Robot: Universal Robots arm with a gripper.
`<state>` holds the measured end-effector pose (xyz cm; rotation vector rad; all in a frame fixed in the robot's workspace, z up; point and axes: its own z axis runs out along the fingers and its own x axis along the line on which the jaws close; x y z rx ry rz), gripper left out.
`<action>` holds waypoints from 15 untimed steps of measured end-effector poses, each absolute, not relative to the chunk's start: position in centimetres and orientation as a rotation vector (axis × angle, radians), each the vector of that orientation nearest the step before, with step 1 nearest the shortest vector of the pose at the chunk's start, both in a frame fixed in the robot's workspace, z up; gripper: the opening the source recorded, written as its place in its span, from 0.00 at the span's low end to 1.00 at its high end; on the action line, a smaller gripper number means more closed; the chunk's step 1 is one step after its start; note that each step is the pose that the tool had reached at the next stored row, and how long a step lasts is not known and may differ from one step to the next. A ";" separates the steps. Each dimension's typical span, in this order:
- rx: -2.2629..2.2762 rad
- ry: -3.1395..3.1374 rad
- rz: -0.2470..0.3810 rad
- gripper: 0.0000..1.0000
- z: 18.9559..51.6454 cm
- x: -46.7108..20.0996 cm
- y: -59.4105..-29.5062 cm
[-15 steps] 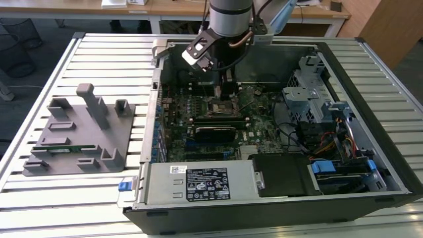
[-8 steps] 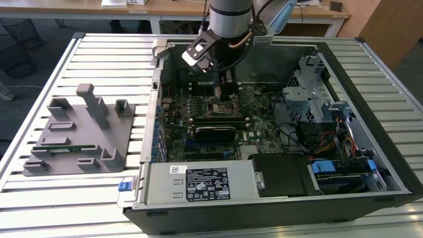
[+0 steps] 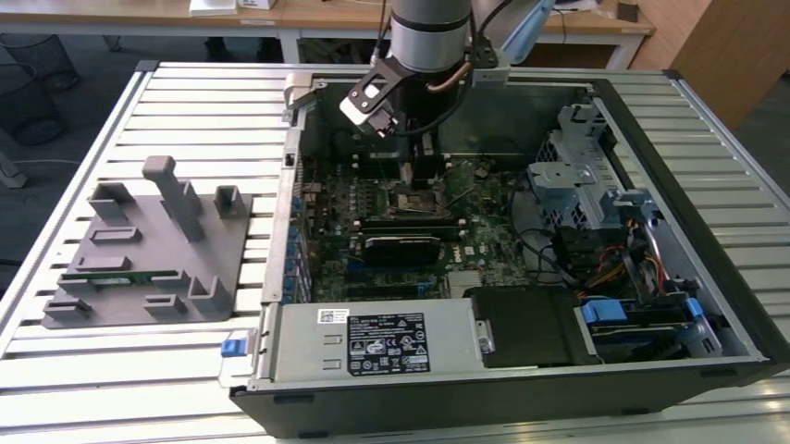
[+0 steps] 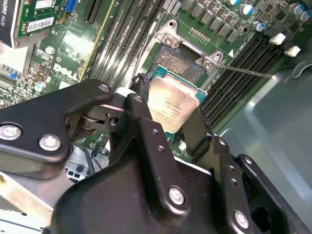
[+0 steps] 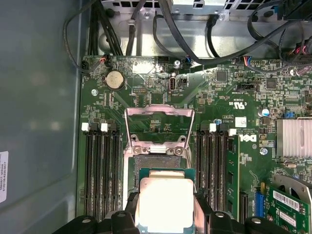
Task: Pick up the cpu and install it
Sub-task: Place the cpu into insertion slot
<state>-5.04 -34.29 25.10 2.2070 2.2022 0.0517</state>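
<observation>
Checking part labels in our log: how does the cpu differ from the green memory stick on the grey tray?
The cpu is square with a shiny metal top; the memory stick is long, narrow and green. The cpu is held in the gripper at the open socket inside the case; the memory stick lies on the grey tray outside it. Both are flat.

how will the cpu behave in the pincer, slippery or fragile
Probably stiff: the cpu looks flat and unbent in the pincer. Its shiny metal top looks smooth, so it may slip. Likely light, being thin; a drop onto the open socket could harm it.
</observation>
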 end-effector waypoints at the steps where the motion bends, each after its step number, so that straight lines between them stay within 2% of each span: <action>1: 2.207 2.202 0.052 0.53 25.1 -5.0 -34.3; 15: 2.207 2.202 0.052 0.53 24.6 -5.0 -34.3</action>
